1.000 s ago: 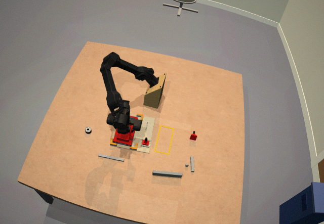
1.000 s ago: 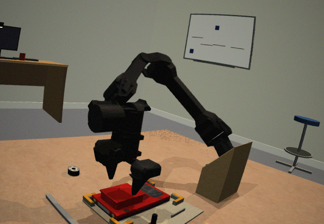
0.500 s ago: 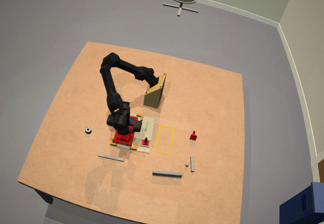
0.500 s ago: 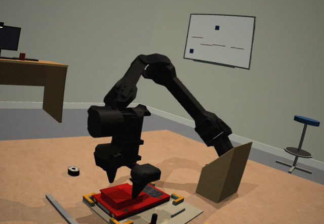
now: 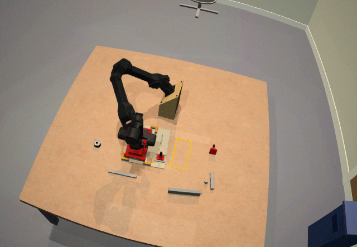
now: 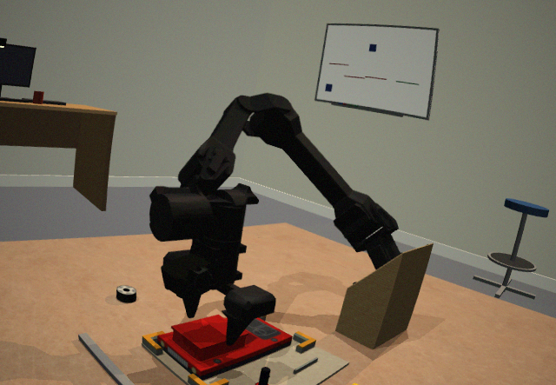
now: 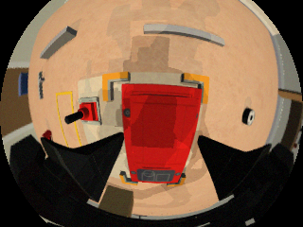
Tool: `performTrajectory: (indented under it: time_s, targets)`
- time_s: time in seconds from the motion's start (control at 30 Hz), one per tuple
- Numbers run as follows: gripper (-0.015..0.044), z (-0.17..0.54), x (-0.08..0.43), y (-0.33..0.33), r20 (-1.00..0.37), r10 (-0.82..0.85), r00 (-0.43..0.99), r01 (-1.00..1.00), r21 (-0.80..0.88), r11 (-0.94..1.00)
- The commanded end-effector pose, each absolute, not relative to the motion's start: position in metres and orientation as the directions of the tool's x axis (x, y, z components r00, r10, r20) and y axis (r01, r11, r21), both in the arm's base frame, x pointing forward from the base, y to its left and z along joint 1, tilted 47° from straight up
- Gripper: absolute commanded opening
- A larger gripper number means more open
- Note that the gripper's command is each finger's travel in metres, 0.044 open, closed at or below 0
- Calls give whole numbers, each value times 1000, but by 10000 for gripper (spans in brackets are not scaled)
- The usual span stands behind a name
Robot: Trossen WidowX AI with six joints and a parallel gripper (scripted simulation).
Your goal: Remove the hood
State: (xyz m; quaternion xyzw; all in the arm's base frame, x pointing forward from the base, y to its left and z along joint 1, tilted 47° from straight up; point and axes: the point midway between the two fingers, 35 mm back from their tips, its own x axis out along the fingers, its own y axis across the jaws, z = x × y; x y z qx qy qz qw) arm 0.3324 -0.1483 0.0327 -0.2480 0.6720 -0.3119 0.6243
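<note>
The red toy car [image 6: 274, 334] [image 7: 185, 175] sits on a pale board [image 5: 165, 140] [image 6: 329, 363] between orange corner brackets. Its hood, a raised red part [image 5: 138, 153] [image 6: 197, 335] [image 7: 166, 111], is on the car. My gripper [image 6: 210, 328] [image 7: 162, 138] is open and empty, pointing down over the car, one finger toward each long side. The fingertips are near hood height; whether either touches is hard to tell. The arm hides them in the top view. The marked area, a yellow outline [image 5: 184, 140] [image 7: 64, 93], lies beside the board with nothing inside.
A red piece with a black handle [image 5: 160, 157] [image 7: 90, 113] stands on the board. Another red piece [image 5: 213, 151] lies beyond the outline. A slanted wooden block [image 5: 168, 109] [image 6: 373, 308] stands behind. Grey bars [image 5: 122, 173] [image 5: 184, 192] [image 5: 212, 180] and a black-and-white ring [image 5: 97, 143] [image 6: 126, 294] lie around.
</note>
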Motion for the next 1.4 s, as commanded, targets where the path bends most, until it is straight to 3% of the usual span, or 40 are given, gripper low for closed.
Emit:
performTrajectory:
  time_s: [0.0,0.83,0.93,1.27,1.37]
  targets:
    - [440,30,331,-150,-680,-727,-101,46,-733,679]
    - [440,22,330,-159,-679,-727,-102,46,-733,678]
    - [361,24,331,-158,-684,-723,-97,56,-729,682]
    - [295,24,331,-158,-684,-723,-97,56,-729,682]
    - [216,25,331,-157,-684,-723,-97,56,-729,682]
